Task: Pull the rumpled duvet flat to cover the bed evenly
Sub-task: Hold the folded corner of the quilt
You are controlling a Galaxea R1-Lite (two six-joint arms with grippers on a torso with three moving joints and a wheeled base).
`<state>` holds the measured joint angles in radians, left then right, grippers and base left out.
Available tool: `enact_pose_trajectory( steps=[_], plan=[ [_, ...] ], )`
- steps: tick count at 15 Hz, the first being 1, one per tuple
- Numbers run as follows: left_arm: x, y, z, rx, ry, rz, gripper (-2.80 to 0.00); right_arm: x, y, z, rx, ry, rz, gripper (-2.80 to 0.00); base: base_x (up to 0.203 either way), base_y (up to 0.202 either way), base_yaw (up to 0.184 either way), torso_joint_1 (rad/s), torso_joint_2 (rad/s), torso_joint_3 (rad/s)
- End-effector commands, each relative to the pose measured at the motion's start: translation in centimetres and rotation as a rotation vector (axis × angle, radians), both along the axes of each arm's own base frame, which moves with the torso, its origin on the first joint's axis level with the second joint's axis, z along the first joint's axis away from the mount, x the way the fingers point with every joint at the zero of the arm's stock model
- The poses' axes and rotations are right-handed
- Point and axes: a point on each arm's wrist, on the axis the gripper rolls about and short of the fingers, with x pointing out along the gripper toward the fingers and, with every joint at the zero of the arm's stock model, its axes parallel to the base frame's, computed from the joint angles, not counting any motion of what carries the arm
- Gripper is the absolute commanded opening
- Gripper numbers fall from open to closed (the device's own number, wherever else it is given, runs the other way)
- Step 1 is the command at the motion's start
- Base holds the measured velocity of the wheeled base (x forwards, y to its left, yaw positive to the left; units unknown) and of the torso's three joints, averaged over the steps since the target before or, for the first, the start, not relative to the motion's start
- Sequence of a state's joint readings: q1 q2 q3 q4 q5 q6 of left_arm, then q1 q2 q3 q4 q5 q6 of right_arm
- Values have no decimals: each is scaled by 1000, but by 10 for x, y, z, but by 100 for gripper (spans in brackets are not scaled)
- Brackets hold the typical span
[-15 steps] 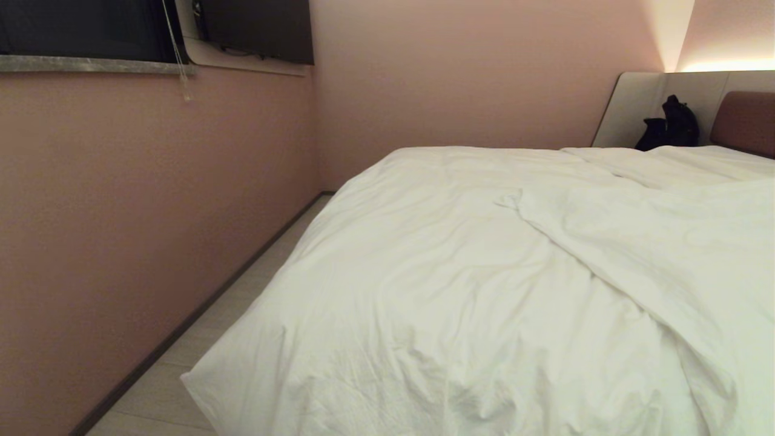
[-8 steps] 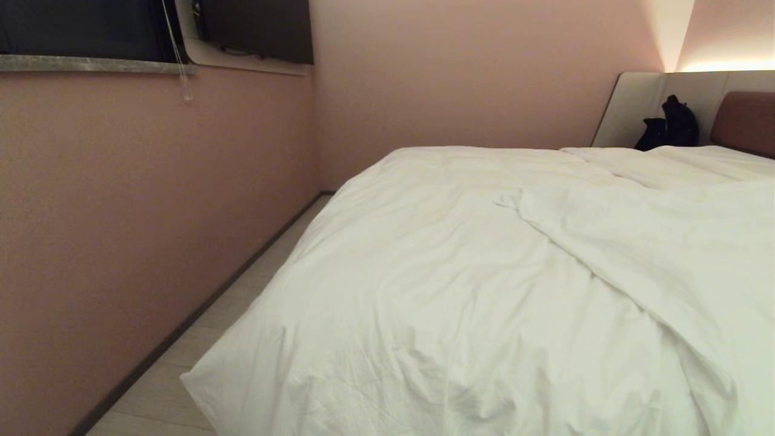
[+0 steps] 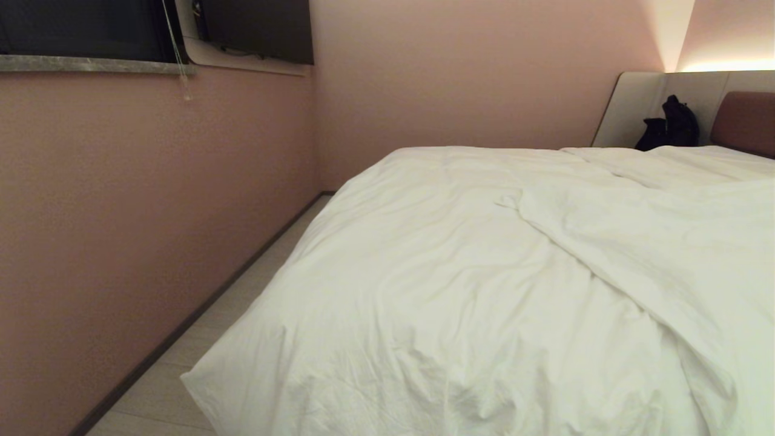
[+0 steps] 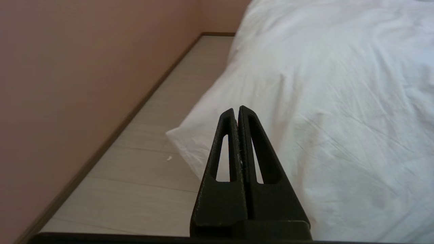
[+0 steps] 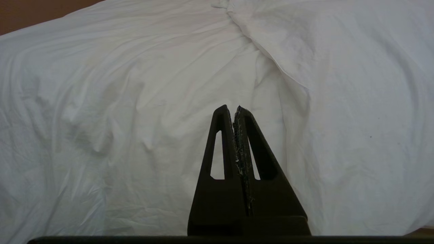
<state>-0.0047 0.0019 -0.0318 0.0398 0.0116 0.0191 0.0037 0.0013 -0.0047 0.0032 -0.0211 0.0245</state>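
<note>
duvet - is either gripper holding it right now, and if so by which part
Nothing is held. The left gripper and the right gripper are both shut on nothing, with the duvet lying beyond them, ungripped.

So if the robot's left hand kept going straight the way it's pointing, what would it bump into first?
Probably the duvet. The shut left hand points at the duvet's near corner hanging by the floor, so the white cloth looks first in line. Depth is hard to judge; it might just skim the edge.
</note>
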Motion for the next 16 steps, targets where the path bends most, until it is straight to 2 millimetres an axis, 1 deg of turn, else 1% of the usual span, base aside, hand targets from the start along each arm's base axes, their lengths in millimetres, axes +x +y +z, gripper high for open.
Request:
enact_pose_trajectory(
  steps=[1,8,9,16],
  plan=[
    [2,0,-7,-1,16,-10,-280,0,0,0,0,0,0,-280,0,0,0,0,0,0],
    [2,0,-7,0,8,-11,-280,0,0,0,0,0,-1,-280,0,0,0,0,0,0],
    [2,0,-7,-4,8,-11,-280,0,0,0,0,0,0,-280,-86,0,3,9,5,2],
    [2,0,-7,-4,8,-11,-280,0,0,0,0,0,0,-280,-192,0,2,1,1,3]
  ],
)
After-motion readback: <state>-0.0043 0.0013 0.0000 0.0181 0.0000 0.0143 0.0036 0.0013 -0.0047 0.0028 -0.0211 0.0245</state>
